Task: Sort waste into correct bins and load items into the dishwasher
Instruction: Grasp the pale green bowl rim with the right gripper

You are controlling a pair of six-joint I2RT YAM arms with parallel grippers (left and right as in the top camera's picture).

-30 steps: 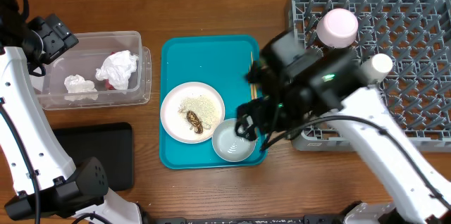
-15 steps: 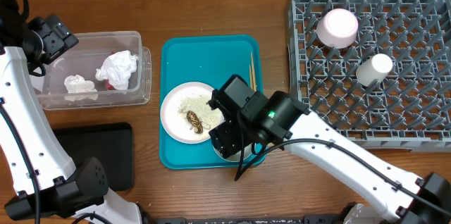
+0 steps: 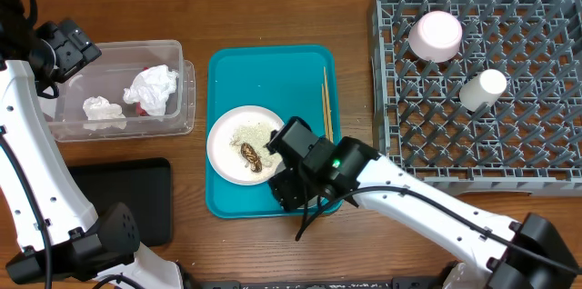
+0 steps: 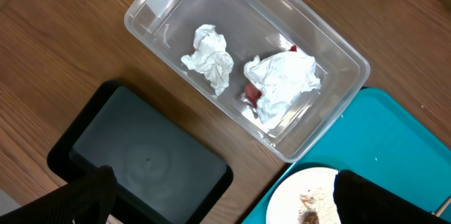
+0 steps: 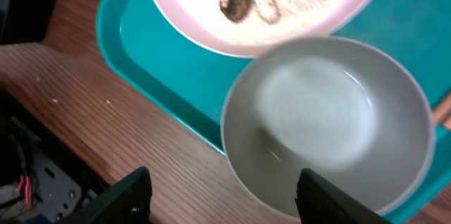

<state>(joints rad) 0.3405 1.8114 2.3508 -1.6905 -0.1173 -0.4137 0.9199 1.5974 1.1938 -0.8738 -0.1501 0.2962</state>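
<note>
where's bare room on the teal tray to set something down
Bare: the teal tray's far half, bordered by its rim, the plate and the chopsticks. Crowded: the near right corner, with the whitish bowl beside the plate under the right gripper.

Plate point(image 3: 218, 157) holding rice point(image 3: 247, 133) and scrap point(image 3: 250, 156), whitish bowl point(image 5: 328, 122) beside it, tissues point(image 3: 155, 87) in clear tub point(image 3: 109, 64), pink bowl point(image 3: 435, 35), cup point(image 3: 482, 89) on rack point(image 3: 527, 98)

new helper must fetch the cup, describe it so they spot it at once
Find the grey dish rack on the right. Two things sit in it: the cup is the small white one, narrower than the round pink bowl beside it.
</note>
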